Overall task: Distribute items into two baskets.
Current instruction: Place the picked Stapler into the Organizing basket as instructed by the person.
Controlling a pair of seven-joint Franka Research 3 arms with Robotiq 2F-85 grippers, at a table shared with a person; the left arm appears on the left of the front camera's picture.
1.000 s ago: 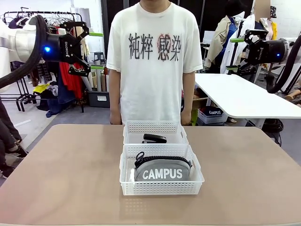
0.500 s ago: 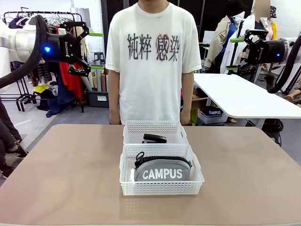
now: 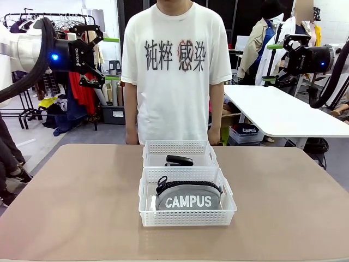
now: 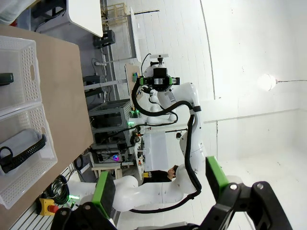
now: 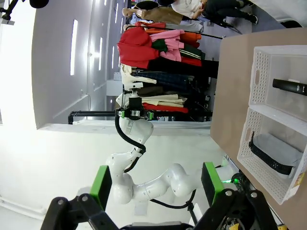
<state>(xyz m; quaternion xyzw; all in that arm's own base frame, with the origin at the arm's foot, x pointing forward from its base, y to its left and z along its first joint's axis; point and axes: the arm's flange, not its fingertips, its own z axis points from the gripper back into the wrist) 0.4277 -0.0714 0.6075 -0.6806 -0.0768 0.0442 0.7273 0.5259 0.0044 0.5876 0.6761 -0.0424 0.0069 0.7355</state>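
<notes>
Two white lattice baskets stand end to end at the table's middle. The near basket (image 3: 148, 214) holds the grey "CAMPUS" pouch (image 3: 188, 196). The far basket (image 3: 175, 146) holds the black stapler (image 3: 179, 160). My left gripper (image 3: 109, 58) hangs open high at the left, far from the baskets. High at the right my right gripper (image 3: 272, 62) is open too, nothing between its fingers. The left wrist view shows the pouch (image 4: 21, 150) and the stapler (image 4: 5, 79) in their baskets. The right wrist view shows the pouch (image 5: 276, 152) and the stapler (image 5: 290, 86) likewise.
A person in a white printed T-shirt (image 3: 175, 71) stands at the table's far edge behind the baskets, arms at the sides. The tan table (image 3: 76, 207) has free room left and right of the baskets. A white table (image 3: 278, 112) stands behind at the right.
The person has shifted slightly to the left. Both arms and the items are unmoved.
</notes>
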